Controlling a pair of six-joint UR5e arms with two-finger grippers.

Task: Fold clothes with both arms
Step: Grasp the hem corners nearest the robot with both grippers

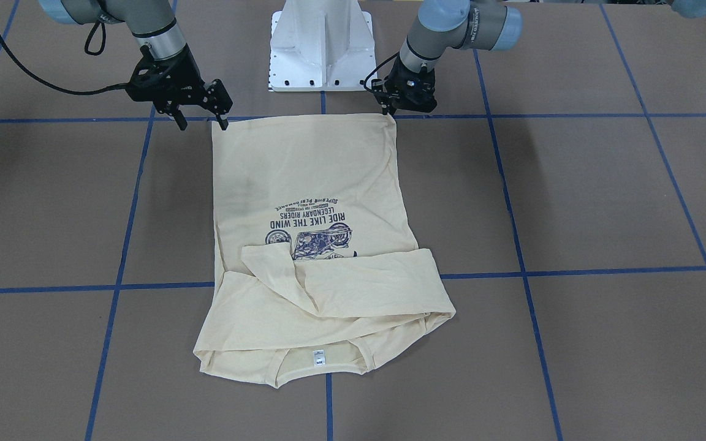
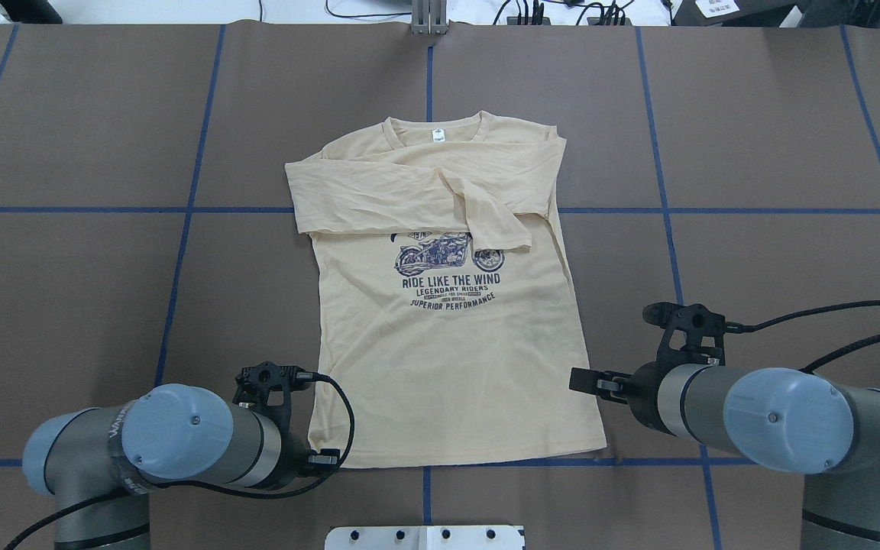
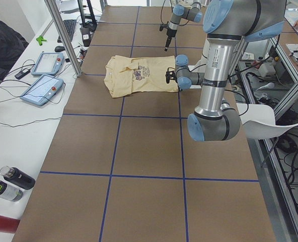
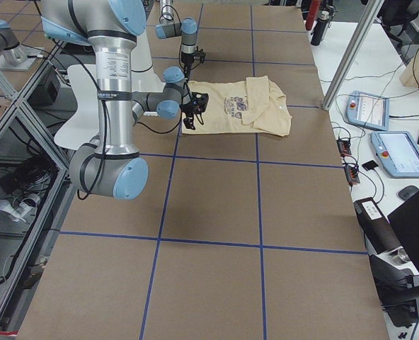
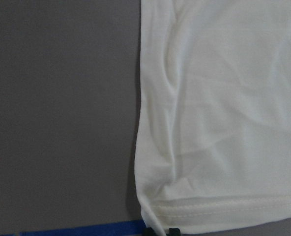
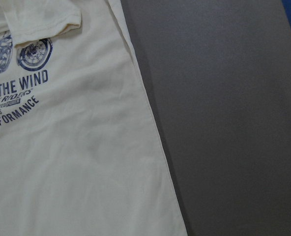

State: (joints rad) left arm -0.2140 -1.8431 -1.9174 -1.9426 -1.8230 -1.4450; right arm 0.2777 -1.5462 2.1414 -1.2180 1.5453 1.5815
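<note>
- T-shirt [image 2: 448, 359] flat mid-tabletop [image 2: 753, 153], collar at 12 o'clock; sleeves [image 2: 409, 191] already crossed over chest.
- Hem-up body fold not yet done.
- Left hand [image 1: 388, 109] narrowed at 7 o'clock hem corner, can't tell if gripping.
- Right hand [image 1: 201, 122] spread wide, empty, beside 5 o'clock corner.

We're looking over a broad brown bench [image 2: 753, 137], gridded with blue tape lines [image 2: 104, 208] and lit flat and even. Along the operators' side runs a white side table [image 3: 3, 151] with two teach pendants [image 3: 42, 89], loose cables [image 3: 23, 122] and bottles [image 3: 17, 177] — opposite, the robot's white central mount.
</note>
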